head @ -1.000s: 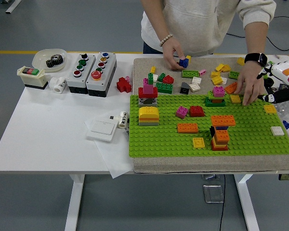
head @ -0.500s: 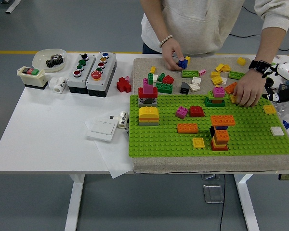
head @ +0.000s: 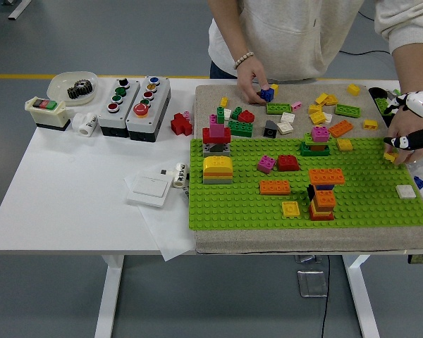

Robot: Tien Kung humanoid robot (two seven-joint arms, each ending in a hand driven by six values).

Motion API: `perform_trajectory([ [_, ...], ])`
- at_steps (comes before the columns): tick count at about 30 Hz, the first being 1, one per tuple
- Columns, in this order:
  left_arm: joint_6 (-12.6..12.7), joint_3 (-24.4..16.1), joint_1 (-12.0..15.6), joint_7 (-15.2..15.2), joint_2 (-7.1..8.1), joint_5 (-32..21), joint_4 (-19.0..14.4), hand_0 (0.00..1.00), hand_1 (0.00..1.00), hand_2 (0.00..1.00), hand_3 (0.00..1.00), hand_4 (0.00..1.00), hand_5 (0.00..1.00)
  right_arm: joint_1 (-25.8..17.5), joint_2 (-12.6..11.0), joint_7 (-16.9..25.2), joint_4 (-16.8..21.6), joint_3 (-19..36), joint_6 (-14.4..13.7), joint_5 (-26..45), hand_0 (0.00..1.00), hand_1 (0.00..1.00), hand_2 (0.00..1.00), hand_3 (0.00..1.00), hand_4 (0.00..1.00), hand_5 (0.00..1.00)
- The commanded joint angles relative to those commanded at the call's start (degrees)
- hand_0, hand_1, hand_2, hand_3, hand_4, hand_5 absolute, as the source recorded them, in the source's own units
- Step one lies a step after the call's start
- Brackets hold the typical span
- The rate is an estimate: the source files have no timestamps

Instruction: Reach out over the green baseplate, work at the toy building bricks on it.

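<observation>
The green baseplate (head: pixel 240 204) lies on a beige mat and carries several small brick builds: a red and pink stack (head: pixel 216 136), a yellow dome (head: pixel 217 170) and an orange tower (head: pixel 323 199). Loose bricks (head: pixel 324 105) lie on the mat behind it. One of the person's hands holds a blue brick (head: pixel 267 93) at the back. The person's other hand (head: pixel 403 134) rests at the plate's far right corner, by a yellow brick (head: pixel 390 156). My right hand (head: pixel 417 139), a white, orange and black shape, sits at the right edge, partly in front of that hand.
Left of the mat stand two grey button boxes (head: pixel 134 98), a switch box (head: pixel 47 113), a bowl with a gear (head: pixel 74 86), a red brick (head: pixel 181 124) and a white wall switch (head: pixel 149 189) on paper. A white tile (head: pixel 406 191) sits on the plate's right side.
The person's hand on the right has slid from the orange and yellow bricks near the plate's back edge out to the far right corner. The hand with the blue brick stayed put.
</observation>
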Motion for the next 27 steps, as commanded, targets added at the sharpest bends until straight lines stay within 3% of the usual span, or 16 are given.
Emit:
perform_trajectory([
  [17, -0.3, -0.3, -0.1, -0.1, -0.05, 0.2, 0.1, 0.55, 0.624, 0.688, 0.611, 0.645, 0.728, -0.5, -0.1, 0.9, 0.1, 0.0, 0.6, 0.3, 0.645, 0.68, 0.739, 0.671, 0.818, 0.432],
  [27, -0.5, -0.3, -0.2, -0.2, -0.02, 0.3, 0.0, 0.55, 0.625, 0.689, 0.61, 0.644, 0.729, -0.6, -0.3, 3.0, -0.3, -1.3, 1.5, -3.3, 0.64, 0.679, 0.739, 0.672, 0.816, 0.43],
])
